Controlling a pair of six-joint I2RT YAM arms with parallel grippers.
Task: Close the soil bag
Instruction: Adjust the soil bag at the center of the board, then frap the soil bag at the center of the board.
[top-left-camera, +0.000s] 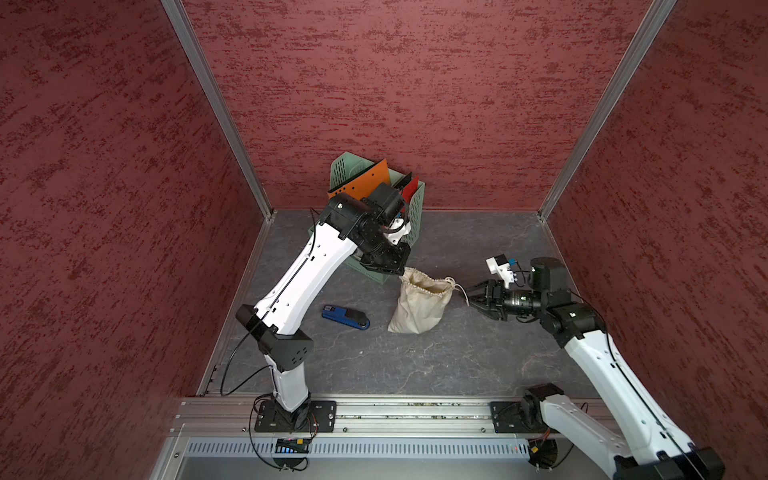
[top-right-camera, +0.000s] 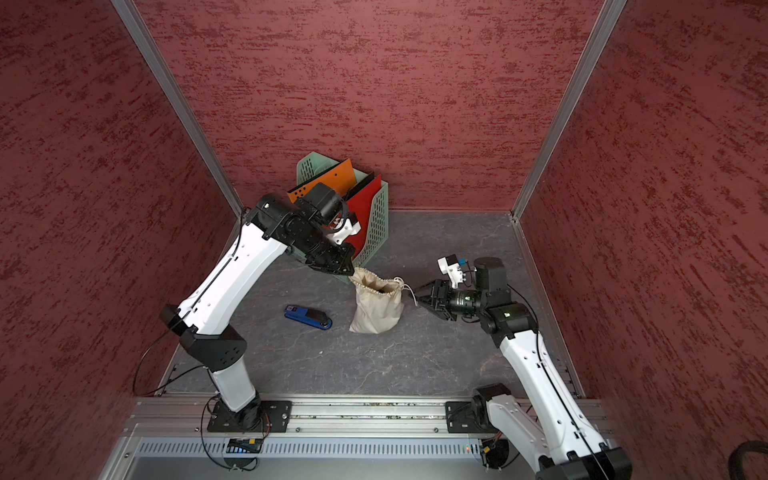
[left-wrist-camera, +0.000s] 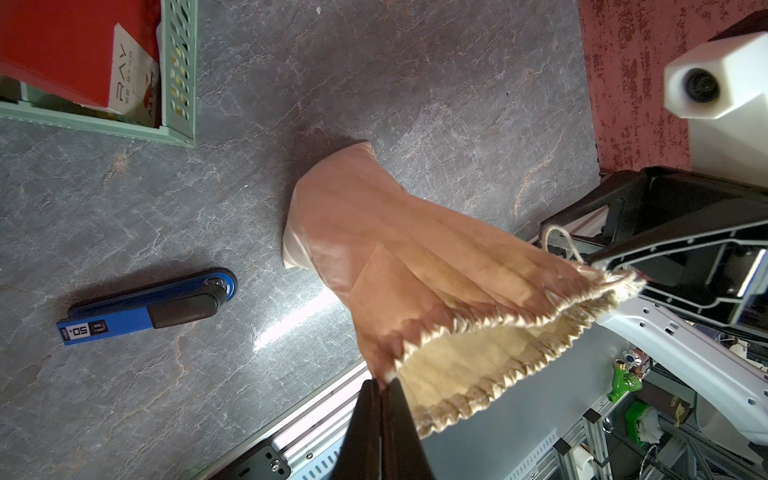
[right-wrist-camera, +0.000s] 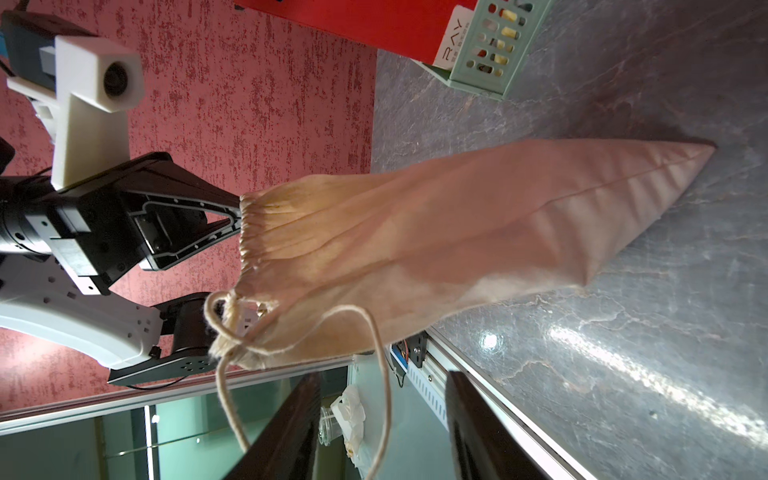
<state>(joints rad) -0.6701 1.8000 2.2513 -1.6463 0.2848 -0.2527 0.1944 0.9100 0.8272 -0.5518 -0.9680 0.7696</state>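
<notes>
- The soil bag (top-left-camera: 419, 308) is standing upright near the middle of the grey table (top-left-camera: 415, 365), with its mouth gaping open and its neck only loosely gathered.
- The left gripper (left-wrist-camera: 384, 380) is reaching down to the bag's rim at about 11 o'clock. Its jaws are pressing together, pinching the frilled edge of the cloth and holding that side of the mouth up.
- The right gripper (top-left-camera: 468, 298) is hovering just beside the bag at 3 o'clock, level with the neck, with its jaws standing apart.
- The thin pale cord (right-wrist-camera: 384, 374) is trailing out of the neck on the 3 o'clock side. In the right wrist view it is looping down between the parted jaws, and both jaws are closing on it.
- A blue stapler (top-left-camera: 345, 318) is lying flat at 9 o'clock from the bag, well apart from it.
- A green file rack (top-left-camera: 414, 220) is standing at 11 o'clock behind the bag, holding an orange folder (top-left-camera: 361, 178) and a red folder (top-left-camera: 411, 189).
</notes>
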